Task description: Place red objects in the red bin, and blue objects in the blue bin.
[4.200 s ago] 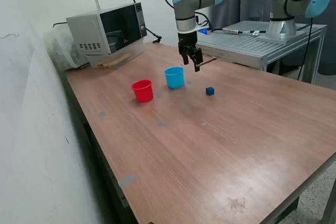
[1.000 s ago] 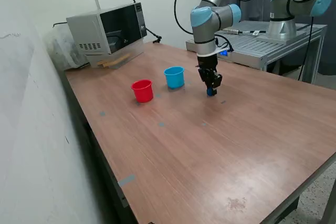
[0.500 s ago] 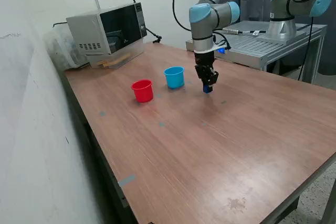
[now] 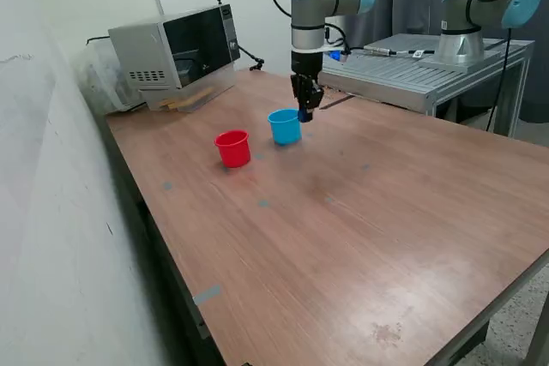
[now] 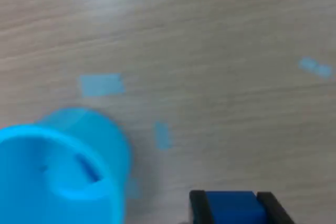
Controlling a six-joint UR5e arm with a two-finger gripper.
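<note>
1 dark-blue cube [image 5: 230,206], solid and sharp-edged, is clamped in the end effector [image 4: 304,114], raised just beside the rim of the light-blue cup [image 4: 285,126], not yet over its mouth. released here, it would likely clip the rim or land on the wood-grain tabletop [image 4: 369,212]. the red cup [image 4: 232,148], smooth tapered plastic too, stands near.

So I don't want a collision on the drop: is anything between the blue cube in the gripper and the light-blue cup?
Nothing visible. The gripper holds the blue cube in the air beside the light-blue cup, on the exterior view's right of it. Only bare table shows between them, and the cup's mouth is open. The red cup stands on the far side.
</note>
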